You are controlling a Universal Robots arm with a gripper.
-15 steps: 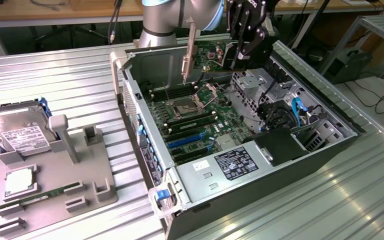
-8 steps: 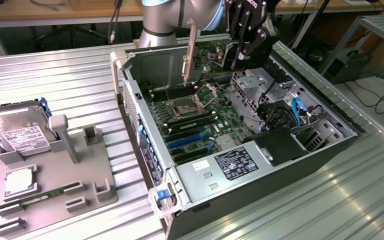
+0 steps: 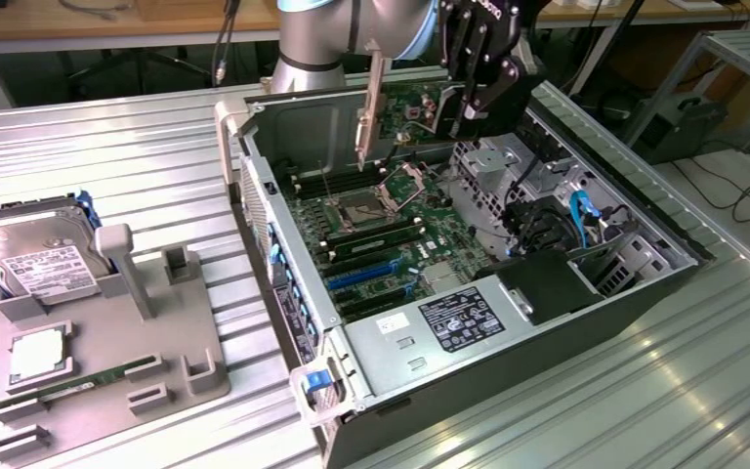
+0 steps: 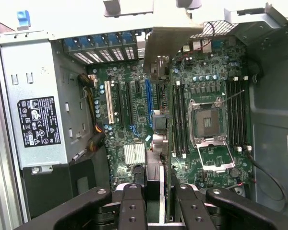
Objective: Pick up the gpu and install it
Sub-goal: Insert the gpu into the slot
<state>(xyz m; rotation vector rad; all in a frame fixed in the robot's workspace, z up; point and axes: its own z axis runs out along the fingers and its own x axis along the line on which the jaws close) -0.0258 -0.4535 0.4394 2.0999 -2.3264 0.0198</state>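
Nearest to us on the ribbed metal table point(image 3: 636, 391) is the grey parts holder point(image 3: 102, 362) at the near corner on the exterior view's left, with a silver hard drive point(image 3: 36, 256) standing in it, a CPU point(image 3: 36, 357) lying flat and a green RAM stick point(image 3: 95, 379) slotted along its near edge.

Next comes the open PC case point(image 3: 349, 391) in the middle of the table, lying on its side. We can see the power supply point(image 3: 460, 318) with its label at the near end, the blue expansion slots point(image 3: 368, 276) beyond it, and then the open CPU socket point(image 3: 355, 207) on the motherboard point(image 3: 401, 234).

Farther back, above the far end of the case, hangs the gripper point(image 3: 473, 115). We see its fingers point(image 4: 132, 201) pinched on the gpu point(image 4: 156, 60), which it holds upright on edge, clear of the board and not seated in any slot. In the wrist view the card runs away from the fingers, right over the motherboard, roughly lined up near the blue slot.

The arm's grey column point(image 3: 310, 44) stands behind the far edge of the case.
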